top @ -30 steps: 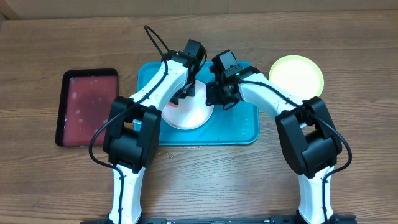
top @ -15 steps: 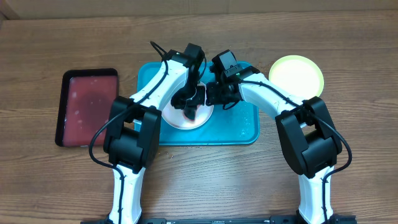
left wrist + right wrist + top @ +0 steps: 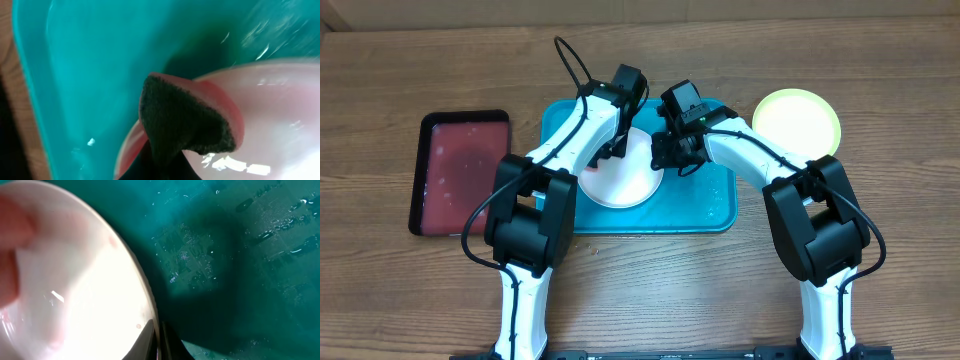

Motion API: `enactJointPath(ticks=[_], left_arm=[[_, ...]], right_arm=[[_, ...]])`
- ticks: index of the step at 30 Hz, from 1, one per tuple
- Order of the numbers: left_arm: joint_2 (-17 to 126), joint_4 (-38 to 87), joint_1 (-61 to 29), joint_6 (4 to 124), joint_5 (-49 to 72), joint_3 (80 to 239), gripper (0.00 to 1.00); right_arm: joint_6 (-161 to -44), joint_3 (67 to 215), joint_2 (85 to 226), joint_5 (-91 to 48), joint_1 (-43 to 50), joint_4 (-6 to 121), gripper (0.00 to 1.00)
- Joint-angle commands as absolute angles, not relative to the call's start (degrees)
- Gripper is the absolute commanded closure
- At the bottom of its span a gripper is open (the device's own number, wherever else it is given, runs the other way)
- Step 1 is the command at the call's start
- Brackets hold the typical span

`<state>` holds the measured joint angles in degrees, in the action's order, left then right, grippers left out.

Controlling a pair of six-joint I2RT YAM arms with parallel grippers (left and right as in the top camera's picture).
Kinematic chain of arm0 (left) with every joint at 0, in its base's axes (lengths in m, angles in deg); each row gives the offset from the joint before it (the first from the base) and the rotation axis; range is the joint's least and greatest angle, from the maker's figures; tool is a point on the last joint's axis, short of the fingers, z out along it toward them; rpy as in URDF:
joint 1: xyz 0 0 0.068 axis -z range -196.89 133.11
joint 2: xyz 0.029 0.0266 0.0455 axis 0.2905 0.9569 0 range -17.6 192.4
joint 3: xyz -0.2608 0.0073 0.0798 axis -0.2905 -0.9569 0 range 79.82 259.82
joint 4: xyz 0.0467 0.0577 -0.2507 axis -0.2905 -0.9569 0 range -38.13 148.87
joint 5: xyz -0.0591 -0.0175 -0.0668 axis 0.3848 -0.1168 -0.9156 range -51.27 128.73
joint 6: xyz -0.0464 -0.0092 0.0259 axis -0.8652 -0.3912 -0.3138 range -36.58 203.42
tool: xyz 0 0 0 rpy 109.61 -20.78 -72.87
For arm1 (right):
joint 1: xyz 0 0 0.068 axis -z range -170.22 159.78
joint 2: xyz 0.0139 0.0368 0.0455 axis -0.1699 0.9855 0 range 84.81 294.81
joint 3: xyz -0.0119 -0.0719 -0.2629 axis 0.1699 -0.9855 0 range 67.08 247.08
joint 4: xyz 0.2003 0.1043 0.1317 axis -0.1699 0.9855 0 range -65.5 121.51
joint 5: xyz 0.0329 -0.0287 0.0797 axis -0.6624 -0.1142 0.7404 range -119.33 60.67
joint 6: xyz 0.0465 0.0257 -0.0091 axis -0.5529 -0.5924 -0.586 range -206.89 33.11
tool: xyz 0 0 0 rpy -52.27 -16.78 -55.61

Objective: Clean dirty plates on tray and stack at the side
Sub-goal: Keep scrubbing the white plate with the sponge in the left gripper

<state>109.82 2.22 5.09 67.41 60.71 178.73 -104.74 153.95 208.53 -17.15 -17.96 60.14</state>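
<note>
White plate (image 3: 630,182) lay in the tray (image 3: 715,205), smeared pink. Left hand (image 3: 613,152), the nearer for wiping, was clenched on a dark sponge (image 3: 182,122) at the plate's far-left rim, the plate face lying nearward from it. Right hand (image 3: 665,160) pinched the plate's right rim, crowding that side. Yellow-green plate (image 3: 797,120) sat apart on the worktop (image 3: 880,250) to the right; dark red tray (image 3: 465,170) to the left
</note>
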Motion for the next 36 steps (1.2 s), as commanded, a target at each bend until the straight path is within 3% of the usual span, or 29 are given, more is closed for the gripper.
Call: enactJointPath(ticks=[1,5,9,15,19,23,28,36], left_arm=[[110.56,7.99,4.85,66.1,49.47,179.3,0.93],[110.56,9.33,5.02,65.16,31.88,179.3,0.91],[110.56,5.94,5.83,65.18,24.88,179.3,0.88],[110.56,-6.1,6.49,70.36,30.65,179.3,0.96],[110.56,-11.02,5.99,71.41,50.96,179.3,0.96],[110.56,-8.42,5.55,71.37,60.29,179.3,0.96],[110.56,0.89,5.57,62.89,60.84,179.3,0.96],[110.56,3.95,5.77,56.86,33.36,179.3,0.95]], right_arm=[[-104.91,152.86,210.43,-18.37,-17.9,60.56,0.96],[-104.91,152.86,210.43,-18.37,-17.9,60.58,0.96],[-104.91,152.86,210.43,-18.37,-17.9,60.56,0.96],[-104.91,152.86,210.43,-18.37,-17.9,60.56,0.96],[-104.91,152.86,210.43,-18.37,-17.9,60.58,0.96],[-104.91,152.86,210.43,-18.37,-17.9,60.54,0.96],[-104.91,152.86,210.43,-18.37,-17.9,60.54,0.96],[-104.91,152.86,210.43,-19.27,-17.9,60.95,0.96]])
